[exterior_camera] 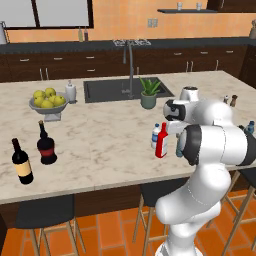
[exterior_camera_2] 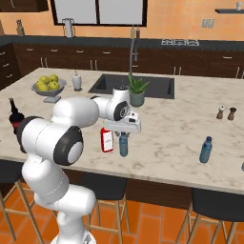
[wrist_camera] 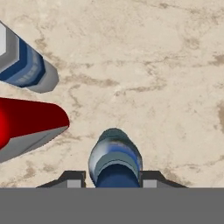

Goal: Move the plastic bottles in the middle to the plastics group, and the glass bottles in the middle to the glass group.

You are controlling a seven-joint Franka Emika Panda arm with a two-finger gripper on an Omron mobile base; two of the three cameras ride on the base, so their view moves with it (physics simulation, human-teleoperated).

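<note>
Marble island counter [exterior_camera: 110, 145] runs wide and pale through this orange-walled kitchen, dark cabinets behind, a sink [exterior_camera: 107, 90] sunk into its far side with a tall faucet [exterior_camera: 131, 65] over it. By the sink stands a potted plant [exterior_camera: 149, 93]; to the left, a bowl of yellow-green fruit [exterior_camera: 48, 101].

Centre stage — the gripper [exterior_camera_2: 125, 132] hangs directly over the translucent blue bottle [exterior_camera_2: 124, 145], and the hand view looks straight down on that bottle's top [wrist_camera: 115, 159], with the two dark fingertips [wrist_camera: 72, 179] on either side of it. Whether they press on it or stand just clear, I cannot tell (the tips barely peek up at the frame's bottom).

Just beside it stands the red bottle [exterior_camera_2: 107, 139], white label showing, upright on the marble. The whitish-clear bottle with the blue cap [exterior_camera: 156, 136] stands close behind the red one in the left base view.

Far left on the counter — the glass group: the slim wine bottle [exterior_camera: 22, 162] with its cream label and the squat wine bottle [exterior_camera: 46, 144] with a red one. Well apart on the right, a small blue water bottle [exterior_camera_2: 206, 150] stands near the counter's front edge, salt and pepper shakers [exterior_camera_2: 226, 113] beyond it.
</note>
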